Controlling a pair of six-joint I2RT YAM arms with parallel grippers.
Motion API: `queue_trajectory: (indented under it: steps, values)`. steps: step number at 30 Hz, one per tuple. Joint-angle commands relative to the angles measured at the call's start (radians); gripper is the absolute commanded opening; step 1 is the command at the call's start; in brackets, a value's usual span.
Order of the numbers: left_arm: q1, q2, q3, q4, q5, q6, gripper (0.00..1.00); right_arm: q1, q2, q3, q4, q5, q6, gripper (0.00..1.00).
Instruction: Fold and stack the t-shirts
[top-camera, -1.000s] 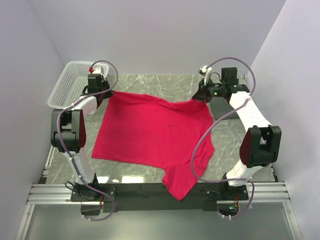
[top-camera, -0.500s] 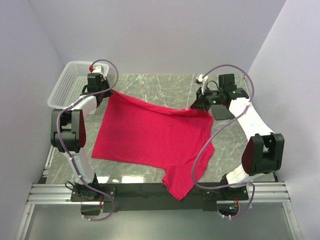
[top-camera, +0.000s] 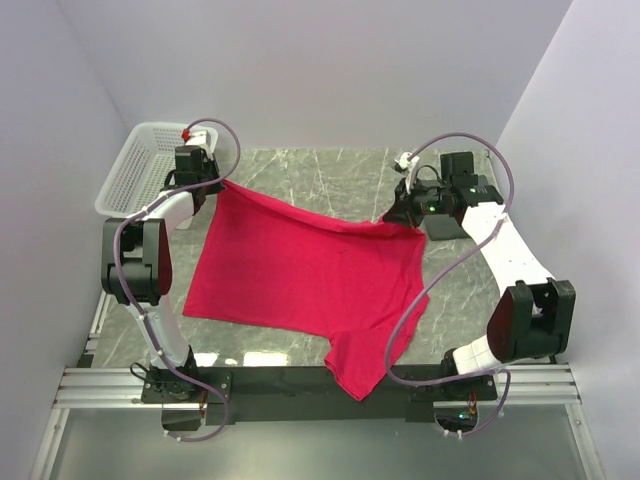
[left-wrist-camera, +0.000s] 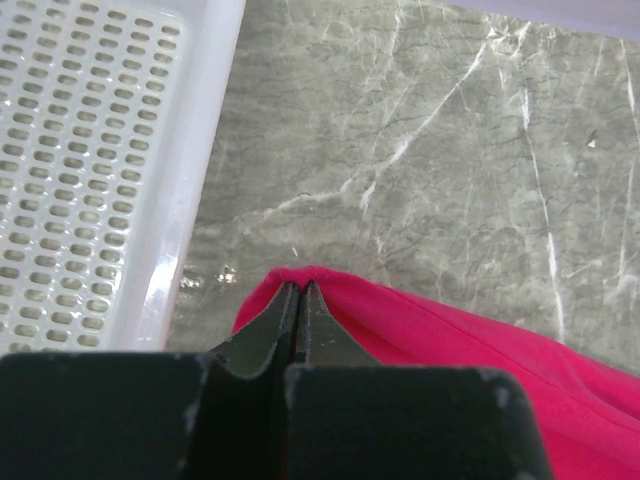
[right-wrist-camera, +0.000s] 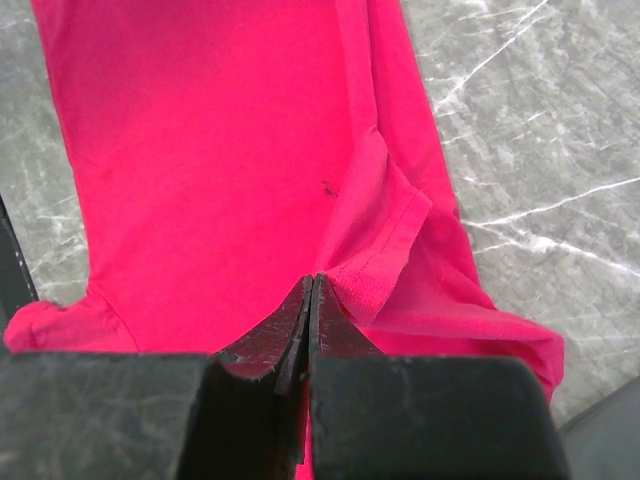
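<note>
One crimson-red t-shirt lies spread across the marble table, its near sleeve draped over the front edge. My left gripper is shut on its far left corner, right beside the basket; in the left wrist view the t-shirt folds over the gripper tips. My right gripper is shut on the far right corner, holding it lifted off the table. In the right wrist view the t-shirt hangs below the pinched gripper tips.
A white mesh basket stands at the far left corner of the table, its wall close to the left gripper. Grey walls close in on three sides. The black rail with the arm bases runs along the near edge.
The right gripper has moved a little nearer with its corner of the t-shirt, and the right elbow has swung outward to the right. The left gripper has stayed put.
</note>
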Motion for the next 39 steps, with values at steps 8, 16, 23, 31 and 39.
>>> queue_trajectory:
  steps: [8, 16, 23, 31, 39]
  values:
    - [0.005, -0.034, -0.011, 0.080, -0.015, 0.078, 0.01, -0.002, -0.074, -0.062, -0.003, -0.043, 0.002, 0.00]
    - [0.004, -0.030, -0.006, 0.078, -0.007, 0.104, 0.01, -0.002, -0.073, -0.085, 0.016, -0.031, 0.023, 0.00]
    - [0.004, -0.053, -0.049, 0.095, -0.008, 0.122, 0.00, -0.004, -0.059, -0.086, 0.014, -0.021, 0.022, 0.00]
    - [0.002, -0.078, -0.078, 0.101, -0.007, 0.139, 0.01, 0.034, -0.069, -0.112, -0.040, -0.041, -0.049, 0.00]
    - [-0.003, -0.084, -0.089, 0.098, -0.008, 0.150, 0.00, 0.065, -0.106, -0.168, -0.076, -0.040, -0.109, 0.00]
